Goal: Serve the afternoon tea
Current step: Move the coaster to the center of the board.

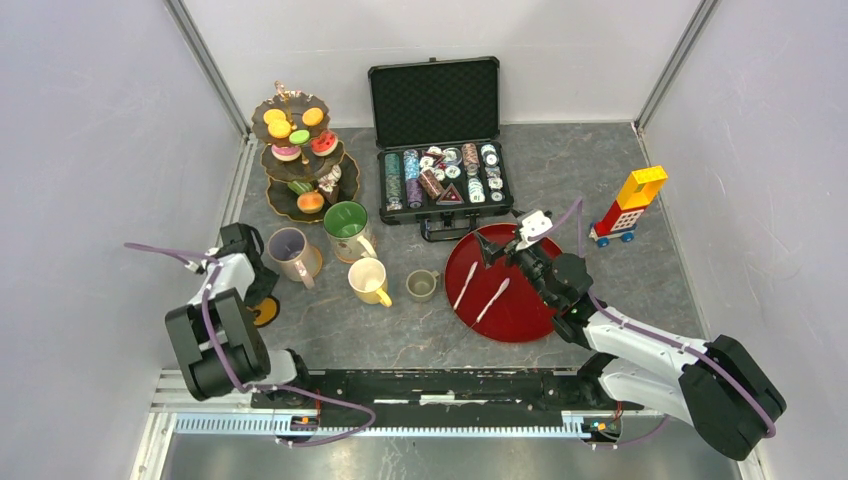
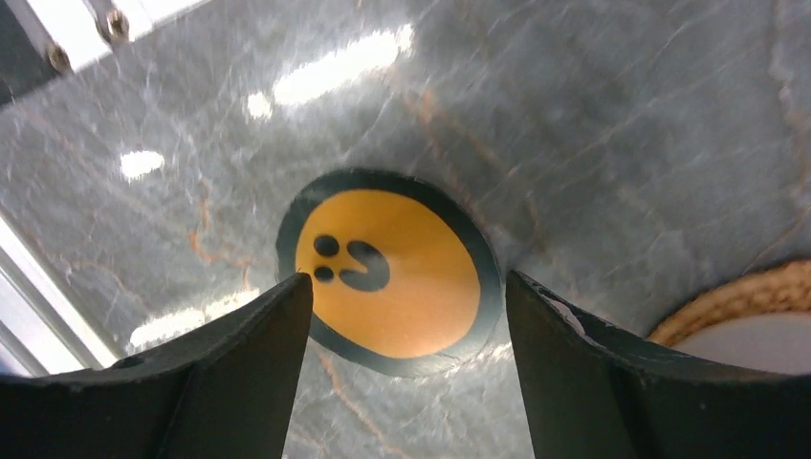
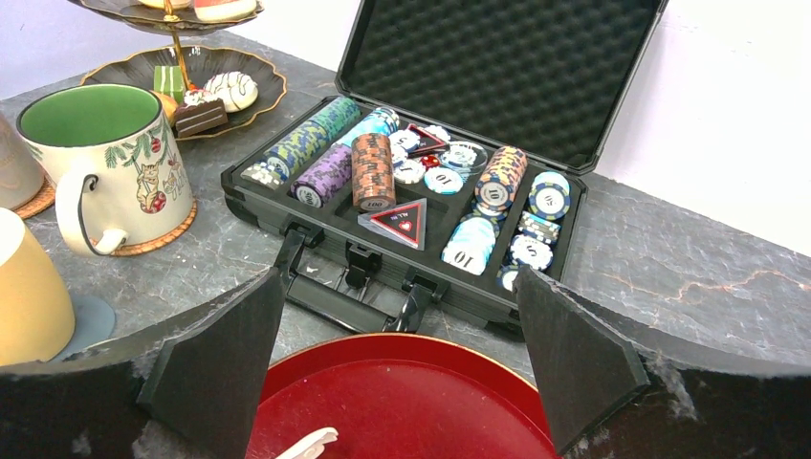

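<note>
The dark three-tier stand [image 1: 300, 150] holds toy sweets at the back left. In front of it stand a grey mug [image 1: 290, 252], a green-lined mug [image 1: 347, 225], a yellow mug [image 1: 368, 280] and a small olive cup [image 1: 421, 285]. My left gripper [image 1: 264, 298] [image 2: 409, 287] hangs open low over an orange, dark-rimmed coaster [image 1: 266, 313] [image 2: 387, 273], a finger at either side, nothing held. My right gripper [image 1: 510, 245] [image 3: 397, 282] stands open and empty above the far rim of a red plate [image 1: 520, 310] [image 3: 402, 402], where two white utensils [image 1: 480, 288] lie.
An open black case of poker chips [image 1: 440, 175] [image 3: 411, 182] sits just beyond the red plate. A red-yellow block tower [image 1: 630, 205] stands at the right. A woven coaster [image 2: 736, 301] lies close to my left gripper's right finger. Walls enclose the table on three sides.
</note>
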